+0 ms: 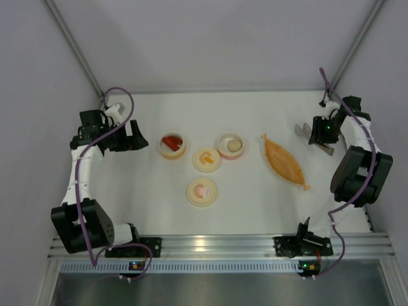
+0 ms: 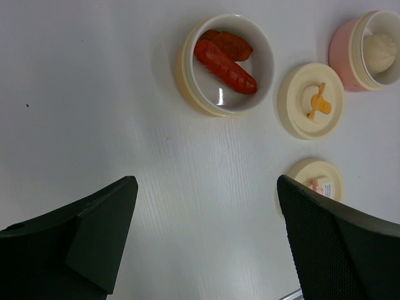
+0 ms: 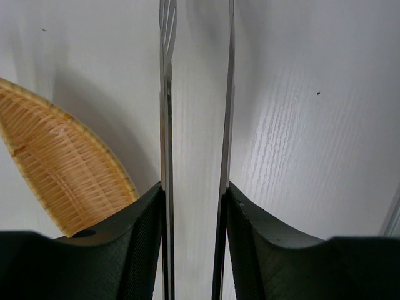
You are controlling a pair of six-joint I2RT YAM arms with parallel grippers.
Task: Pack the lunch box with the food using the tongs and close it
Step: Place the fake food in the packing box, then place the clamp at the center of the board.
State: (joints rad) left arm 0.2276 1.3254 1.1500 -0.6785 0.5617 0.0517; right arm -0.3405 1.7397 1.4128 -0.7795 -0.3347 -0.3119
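The right gripper point(image 3: 194, 187) is pinching the slim grey metal tongs point(image 3: 165, 94), seemingly raised over the white table point(image 3: 312, 156), beside the woven orange boat-shaped tray point(image 3: 62, 169).

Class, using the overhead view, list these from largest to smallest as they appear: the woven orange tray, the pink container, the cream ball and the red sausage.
1. woven orange tray
2. pink container
3. red sausage and cream ball: both tiny here and too close to rank.

In the right wrist view the tongs point(image 3: 166, 94) run off the top edge, the woven tray point(image 3: 56, 169) off the left.
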